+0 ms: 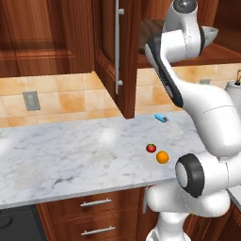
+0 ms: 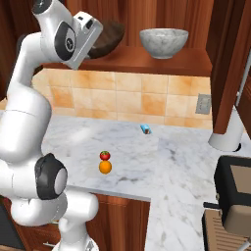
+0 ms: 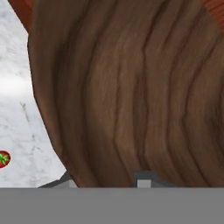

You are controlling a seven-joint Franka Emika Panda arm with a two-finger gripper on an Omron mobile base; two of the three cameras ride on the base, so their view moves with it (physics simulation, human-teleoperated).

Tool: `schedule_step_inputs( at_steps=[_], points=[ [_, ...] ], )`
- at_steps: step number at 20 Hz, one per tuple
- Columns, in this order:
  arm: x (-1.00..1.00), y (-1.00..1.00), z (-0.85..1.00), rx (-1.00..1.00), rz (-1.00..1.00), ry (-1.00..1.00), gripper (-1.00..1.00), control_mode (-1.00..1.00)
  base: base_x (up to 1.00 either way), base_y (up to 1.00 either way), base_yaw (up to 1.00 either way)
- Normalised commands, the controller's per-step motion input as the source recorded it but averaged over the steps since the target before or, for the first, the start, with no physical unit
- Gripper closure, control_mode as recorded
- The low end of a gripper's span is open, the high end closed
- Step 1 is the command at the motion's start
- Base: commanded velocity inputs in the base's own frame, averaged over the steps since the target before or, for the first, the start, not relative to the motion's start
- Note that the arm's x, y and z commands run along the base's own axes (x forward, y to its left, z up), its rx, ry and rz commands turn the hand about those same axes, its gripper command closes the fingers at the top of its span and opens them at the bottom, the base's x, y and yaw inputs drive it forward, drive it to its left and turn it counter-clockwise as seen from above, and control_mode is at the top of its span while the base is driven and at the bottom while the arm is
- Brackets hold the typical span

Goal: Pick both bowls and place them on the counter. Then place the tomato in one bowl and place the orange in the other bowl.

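Hidden first: gripper [image 2: 100,41] buried behind the white hand up at the reddish-brown shelf [image 2: 162,62], fingertips lost against the wooden bowl [image 2: 110,37]; jaws not separately visible in either base view. In the hand view, wood grain pressed right up against the lens, two small grey tips just poking up at the bottom edge with the bowl's wall between them (looks clamped on the rim, though contact itself too close to read cleanly). Bowl's far side cut off by the hand in the right base view; from the left base view, mostly blocked by the arm's upper link and the open cabinet door [image 1: 113,56].

Wooden bowl: wide, shallow, dark brown, streaked grain, tilted at the left end of the shelf. Marbled bowl [image 2: 163,42]: deeper, grey-white, thick rim, upright on the same shelf, well apart to the right; only a sliver of it seen past the arm in the left base view.

Down on the counter [image 2: 186,162] (white-grey marble, pale edge): tomato [image 2: 105,155], tiny, glossy red, green top, just beside the orange [image 2: 105,167], a plain bright ball slightly bigger, nearer the counter's front edge. Tomato also caught at the left edge of the hand view, half cropped. Small blue object [image 2: 146,129] farther back near the tiled wall, too small to identify.
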Motion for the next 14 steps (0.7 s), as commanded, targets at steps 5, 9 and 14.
schedule_step_inputs(
  at_steps=[5,9,14],
  points=[
    [-1.0,-0.27,-0.39,0.04,-0.14,-0.03,1.0,-1.0,0.0,0.0,0.0],
    [-1.0,-0.18,-0.59,0.06,-0.12,0.05,1.0,-1.0,0.0,0.0,0.0],
    [-1.0,-0.11,-0.59,0.07,-0.12,0.08,1.0,-1.0,0.0,0.0,0.0]
  ],
)
